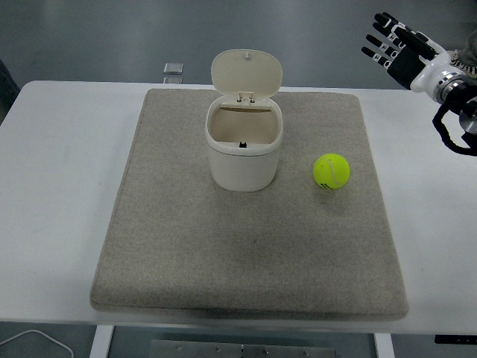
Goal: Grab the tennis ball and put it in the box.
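Note:
A yellow-green tennis ball [331, 171] lies on the grey mat [186, 253], right of centre. To its left stands a cream box [244, 153] with its hinged lid tipped up and back, its inside bare. My right hand [397, 48] is raised at the top right corner, well above and right of the ball, fingers spread and holding nothing. The left arm does not show.
The mat covers most of the white table [52, 186]. A small grey square object [174, 68] lies beyond the table's far edge behind the mat. A white cable [33, 337] curls at the bottom left corner.

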Tool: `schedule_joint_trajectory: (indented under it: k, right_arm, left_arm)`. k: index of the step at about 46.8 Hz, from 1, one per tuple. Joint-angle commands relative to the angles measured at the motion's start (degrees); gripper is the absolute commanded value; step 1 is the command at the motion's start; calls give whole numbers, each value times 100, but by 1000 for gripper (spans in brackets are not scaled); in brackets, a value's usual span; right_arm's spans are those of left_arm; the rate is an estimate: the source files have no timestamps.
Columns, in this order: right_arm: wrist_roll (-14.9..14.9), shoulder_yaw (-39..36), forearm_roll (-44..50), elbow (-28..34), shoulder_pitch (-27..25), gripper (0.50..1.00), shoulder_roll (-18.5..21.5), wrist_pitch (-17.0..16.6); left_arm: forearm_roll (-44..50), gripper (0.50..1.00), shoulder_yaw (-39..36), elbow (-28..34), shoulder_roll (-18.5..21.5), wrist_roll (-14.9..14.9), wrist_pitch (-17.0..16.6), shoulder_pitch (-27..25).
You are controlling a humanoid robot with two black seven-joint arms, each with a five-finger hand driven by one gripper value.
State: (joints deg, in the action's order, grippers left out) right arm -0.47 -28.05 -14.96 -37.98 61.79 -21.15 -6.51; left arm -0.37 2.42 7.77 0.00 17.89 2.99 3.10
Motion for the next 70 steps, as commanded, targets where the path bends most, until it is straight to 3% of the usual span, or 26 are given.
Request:
schedule_joint_trajectory:
  k: [1, 30, 41, 70]
  right_arm:
    - [3, 1, 1, 1, 8, 932, -3, 0]
    - [3, 71, 590, -43, -1, 932, -3, -79]
    - [-5, 98, 853, -78, 17, 932, -21, -281]
    - [-471, 106, 2655, -148, 17, 930, -109, -360]
  left_arm:
    - [2, 992, 4, 5, 0, 4, 0, -3]
    - [2, 992, -5, 5, 0, 4, 0, -29]
    - [2, 992, -5, 5, 0, -4, 0, -29]
    - [2, 992, -5, 5, 0, 4, 0, -29]
